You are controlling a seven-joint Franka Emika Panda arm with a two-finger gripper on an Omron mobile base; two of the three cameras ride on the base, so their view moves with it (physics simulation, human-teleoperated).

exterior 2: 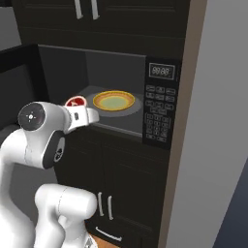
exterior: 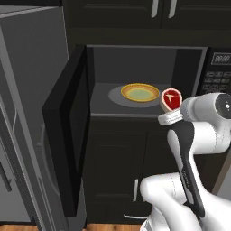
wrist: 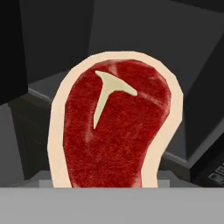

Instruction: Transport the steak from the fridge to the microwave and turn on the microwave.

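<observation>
Dark cabinets point(exterior: 131, 18) fill the wall in the left base view, and the grey fridge point(exterior: 22, 113) stands at 9 o'clock. The black microwave point(exterior: 135, 81) sits in the middle with its door point(exterior: 67, 126) swung wide open to the left. Inside, on the grey floor of the microwave, lies a yellow-orange plate point(exterior: 140, 92). Nothing is on the plate. The steak point(exterior: 171, 99) is up in the air at the front edge of the opening, at about 4 o'clock from the plate, carried at the end of the white arm. So the steak is out of the fridge and has almost reached the microwave.

From the right base view, the keypad point(exterior 2: 157, 116) and its display are at 3 o'clock from the plate point(exterior 2: 114, 100). The steak point(exterior 2: 76, 101) peeks over the arm at 9 o'clock from the plate, just beside the opening and not yet inside. I think what is left is to put the steak in, shut the door and press the buttons.

In the hand view, the steak point(wrist: 116, 127) stands up very close, red with a white bone mark and a pale rim. Its bottom goes down to where the jaws are, so they seem to be closed on it, gripping its lower end. Behind it is the dark inside of the microwave point(wrist: 131, 30).
</observation>
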